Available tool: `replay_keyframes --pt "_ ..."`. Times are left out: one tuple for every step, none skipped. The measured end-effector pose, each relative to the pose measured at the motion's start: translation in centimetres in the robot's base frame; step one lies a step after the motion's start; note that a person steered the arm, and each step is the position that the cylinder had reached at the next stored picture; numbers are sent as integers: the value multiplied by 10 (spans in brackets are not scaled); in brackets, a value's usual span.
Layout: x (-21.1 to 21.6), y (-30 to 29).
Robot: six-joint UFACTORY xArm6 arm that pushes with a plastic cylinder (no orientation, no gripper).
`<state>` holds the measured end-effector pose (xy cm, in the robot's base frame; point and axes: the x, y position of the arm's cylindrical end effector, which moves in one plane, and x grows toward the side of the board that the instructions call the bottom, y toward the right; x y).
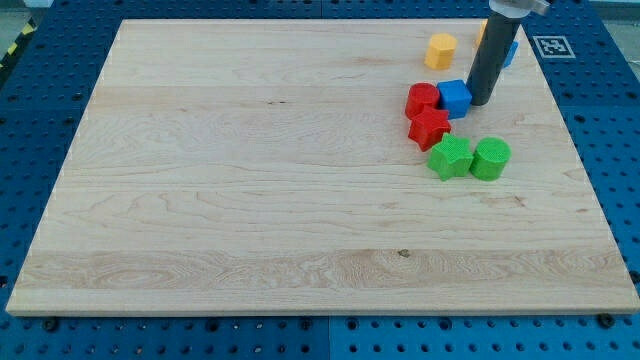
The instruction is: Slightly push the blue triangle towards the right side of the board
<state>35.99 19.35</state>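
Note:
My tip rests on the board at the view's upper right, touching or almost touching the right side of a blue cube. The rod rises up and to the right from there. A blue block shows just to the right of the rod, near the board's top edge. It is mostly hidden by the rod, so its shape cannot be made out. It lies above and right of my tip.
A yellow hexagon lies left of the rod, with an orange sliver at the rod's left edge. Two red blocks sit left of and below the blue cube. A green star and a green cylinder lie lower.

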Motion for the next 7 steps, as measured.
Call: replay_keyframes --pt "0 0" --pt "0 -12" --pt "-9 -10" --pt "-34 16" --pt "-63 12" --pt "-95 11" --pt "-104 20"
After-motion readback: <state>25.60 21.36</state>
